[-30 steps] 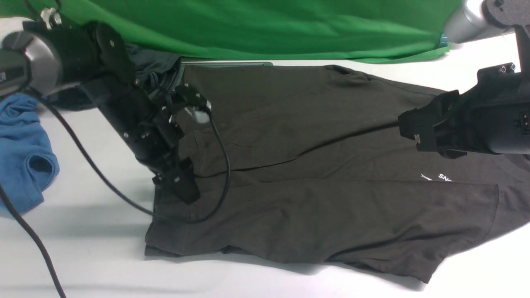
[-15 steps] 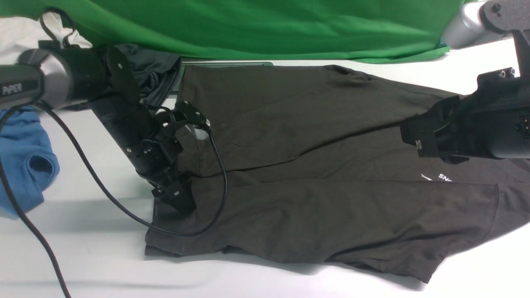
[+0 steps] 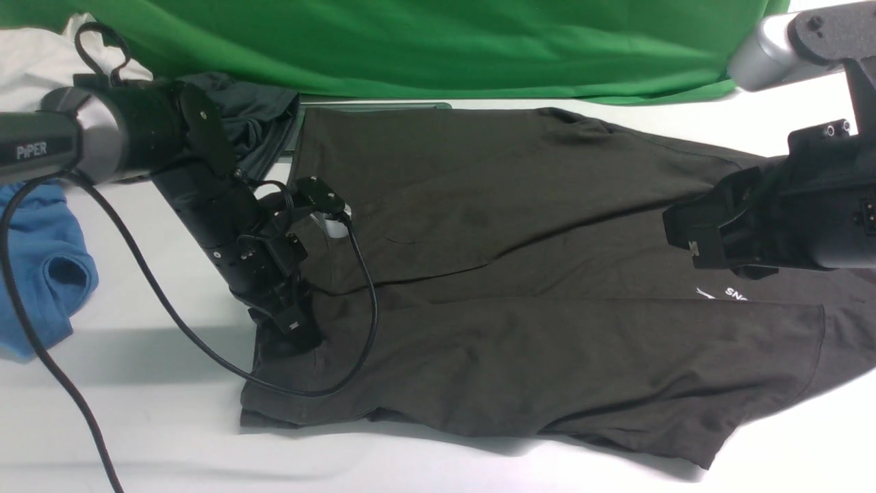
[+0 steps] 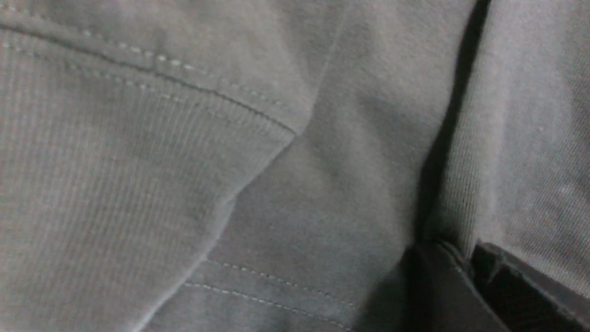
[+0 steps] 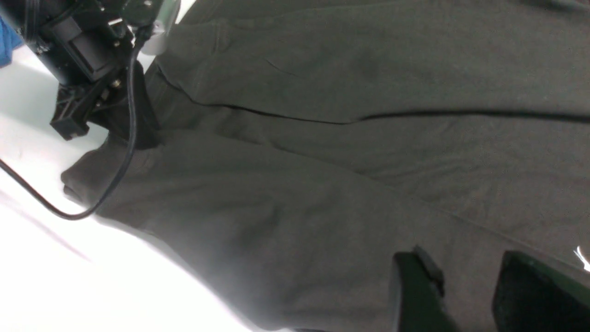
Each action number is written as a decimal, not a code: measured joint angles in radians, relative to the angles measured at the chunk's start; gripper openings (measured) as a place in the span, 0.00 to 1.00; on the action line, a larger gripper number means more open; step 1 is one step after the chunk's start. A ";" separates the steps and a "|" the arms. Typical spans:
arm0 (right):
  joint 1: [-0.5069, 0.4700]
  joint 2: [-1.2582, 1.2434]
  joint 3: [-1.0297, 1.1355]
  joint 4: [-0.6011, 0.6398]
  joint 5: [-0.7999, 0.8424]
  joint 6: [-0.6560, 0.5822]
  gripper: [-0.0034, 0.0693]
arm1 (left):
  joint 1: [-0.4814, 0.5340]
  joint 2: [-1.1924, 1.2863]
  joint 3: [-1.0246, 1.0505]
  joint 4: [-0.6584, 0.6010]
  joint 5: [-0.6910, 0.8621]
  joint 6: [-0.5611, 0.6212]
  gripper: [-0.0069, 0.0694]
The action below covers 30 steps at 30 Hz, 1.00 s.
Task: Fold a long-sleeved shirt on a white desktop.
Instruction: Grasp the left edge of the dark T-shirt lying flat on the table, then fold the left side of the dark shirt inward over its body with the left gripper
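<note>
1. The white desktop (image 3: 157,438) is seen across the whole front view, pale and matte.
2. A green cloth backdrop (image 3: 438,48) is hung along the far edge of the desktop.
3. The long-sleeved shirt (image 3: 520,274), a dark brownish-charcoal knit, is laid flat on the desktop and fills the middle and right of the view. Its hem end is turned toward the robot's left. Long creases are seen running across it.
4. The left gripper (image 3: 295,330) is lowered onto the shirt near its hem end. Its jaws are closed, and in the left wrist view a fold of shirt fabric is seen pinched between the dark fingers (image 4: 442,286).
5. The right gripper (image 3: 688,233) is held above the right part of the shirt. Its jaws stand apart with nothing between them, and shirt fabric is seen through the gap between the fingers (image 5: 415,295).
6. A bright blue garment (image 3: 41,274) is crumpled at the far left, well apart from the shirt.
7. A smaller dark grey garment (image 3: 263,120) is bunched just beside the shirt's far left corner.
8. A black cable (image 3: 171,315) is looped from the left arm over the shirt's hem end and onto the desktop.
9. A small white logo (image 3: 725,294) is printed on the shirt, near the right gripper.
</note>
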 joint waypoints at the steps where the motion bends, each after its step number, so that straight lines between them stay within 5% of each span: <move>1: 0.000 0.000 0.000 0.000 0.000 -0.003 0.38 | 0.000 0.000 0.000 0.000 0.001 0.000 0.14; 23: 0.000 0.000 0.000 0.000 -0.015 -0.011 0.38 | -0.022 -0.029 -0.289 0.068 0.024 -0.011 0.14; 30: 0.000 0.000 0.000 0.000 -0.019 -0.011 0.38 | -0.082 0.013 -0.366 0.211 -0.061 -0.008 0.14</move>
